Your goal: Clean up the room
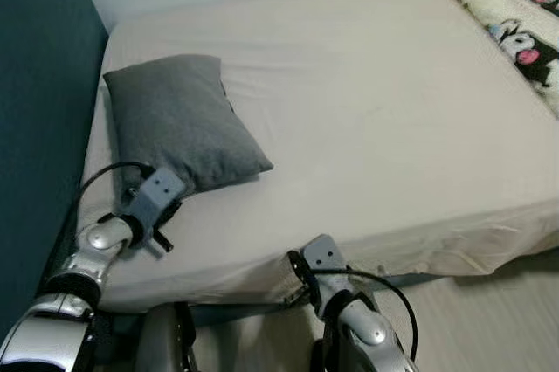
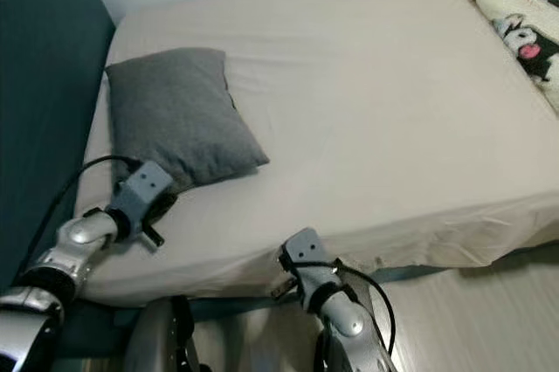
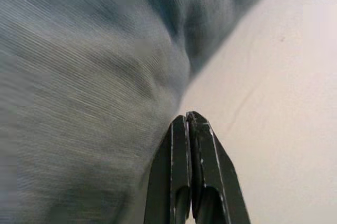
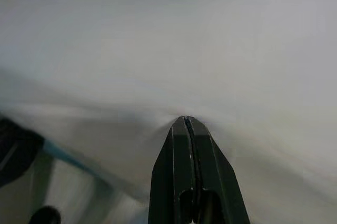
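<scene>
I am looking down at a wide bed [image 1: 367, 110] covered in a cream sheet [image 1: 393, 171], which is taking up most of what I can see; a dark teal wall [image 1: 39, 110] is running along its left side, and pale flooring [image 1: 489, 320] is showing at the lower right; a patterned blanket [image 1: 520, 18] with black, white and pink cartoon figures is lying at the far right corner of the mattress; a grey pillow [image 1: 179, 119] is resting flat near the left edge of the bed, one corner pointing toward me; the left gripper [image 3: 188, 121] is sitting at the pillow's near corner, its fingers pressed together with their tips against the seam where grey fabric is meeting the sheet, though I cannot tell whether any cloth is caught between them; the right gripper [image 4: 185, 121] is lying low at the bed's near edge, fingers likewise closed tight, tips touching the draped sheet.
</scene>
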Available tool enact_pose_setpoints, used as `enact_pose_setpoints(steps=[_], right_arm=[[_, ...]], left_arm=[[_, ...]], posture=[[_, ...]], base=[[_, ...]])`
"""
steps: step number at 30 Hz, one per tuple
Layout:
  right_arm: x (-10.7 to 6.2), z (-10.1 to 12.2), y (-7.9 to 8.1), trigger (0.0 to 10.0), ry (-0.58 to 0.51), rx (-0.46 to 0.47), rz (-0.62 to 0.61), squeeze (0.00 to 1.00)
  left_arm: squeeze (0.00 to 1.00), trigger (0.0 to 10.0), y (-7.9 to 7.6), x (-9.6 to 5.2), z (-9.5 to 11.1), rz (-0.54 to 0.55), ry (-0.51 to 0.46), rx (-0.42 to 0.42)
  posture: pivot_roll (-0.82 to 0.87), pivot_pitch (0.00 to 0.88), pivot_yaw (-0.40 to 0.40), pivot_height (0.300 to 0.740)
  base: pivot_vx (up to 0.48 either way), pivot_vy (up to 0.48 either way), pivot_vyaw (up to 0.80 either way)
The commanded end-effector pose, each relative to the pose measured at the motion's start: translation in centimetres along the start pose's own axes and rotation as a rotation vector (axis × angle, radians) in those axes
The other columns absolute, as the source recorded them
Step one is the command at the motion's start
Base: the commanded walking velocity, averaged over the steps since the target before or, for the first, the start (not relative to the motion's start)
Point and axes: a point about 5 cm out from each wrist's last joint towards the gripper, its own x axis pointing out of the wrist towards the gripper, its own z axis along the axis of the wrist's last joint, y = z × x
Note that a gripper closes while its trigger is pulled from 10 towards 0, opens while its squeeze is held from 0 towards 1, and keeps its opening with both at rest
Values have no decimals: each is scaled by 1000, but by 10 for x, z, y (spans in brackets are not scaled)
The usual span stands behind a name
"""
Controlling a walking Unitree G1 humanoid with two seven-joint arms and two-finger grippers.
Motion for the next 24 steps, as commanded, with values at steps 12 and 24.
enact_pose_setpoints(steps=[12, 24], right_arm=[[-6, -26, -28, 10000, 94, 118, -207, 0], [-16, -40, -37, 10000, 95, 213, -282, 0]], left_arm=[[0, 10000, -30, -24, -31, 518, -75, -400], [0, 10000, -90, -26, -32, 499, -35, -445]], posture=[[-31, 99, -45, 550], [-40, 94, -47, 570]], base=[[0, 0, 0], [0, 0, 0]])
